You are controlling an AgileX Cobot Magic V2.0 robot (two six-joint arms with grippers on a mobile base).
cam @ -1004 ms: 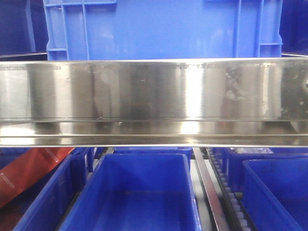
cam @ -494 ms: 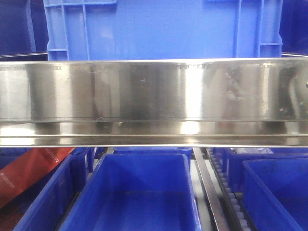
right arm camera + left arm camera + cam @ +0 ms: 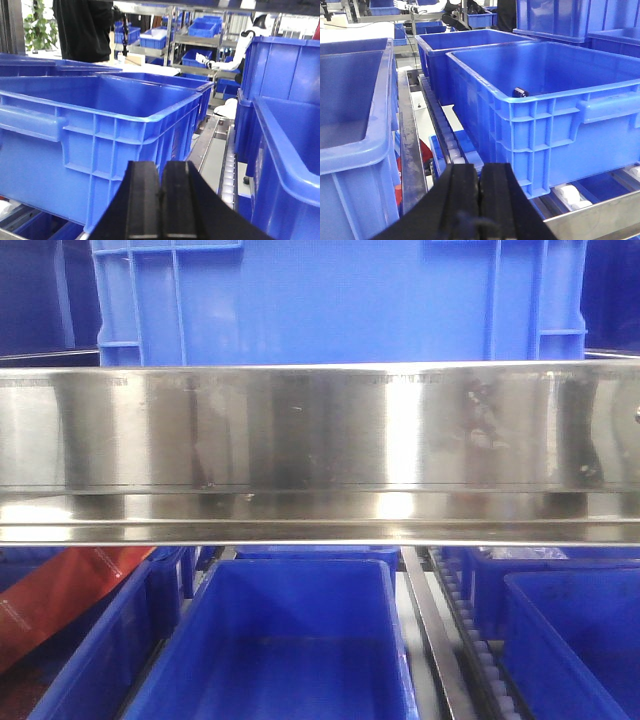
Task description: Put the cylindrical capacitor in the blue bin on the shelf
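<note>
In the left wrist view the cylindrical capacitor [image 3: 520, 92], small and dark, lies inside a large blue bin [image 3: 555, 125] just behind its front wall. My left gripper [image 3: 480, 170] is shut and empty, low in front of the bin's left front corner, apart from it. In the right wrist view my right gripper [image 3: 161, 167] is shut and empty, in front of the right corner of a large blue bin [image 3: 95, 130]. The shelf's steel rail [image 3: 320, 450] crosses the front view under a blue bin [image 3: 340, 300]. Neither gripper shows in the front view.
More blue bins stand left [image 3: 350, 130] and behind [image 3: 465, 45]. Roller tracks [image 3: 455, 145] and a steel divider [image 3: 410, 145] run between bins. Another bin [image 3: 290, 160] is at my right gripper's right. Lower-tier bins [image 3: 290, 640] and a red bag [image 3: 60, 590] lie below the rail.
Only the dark reflections at the right end of the steel rail have shifted slightly. The bins and the rail have not moved.
</note>
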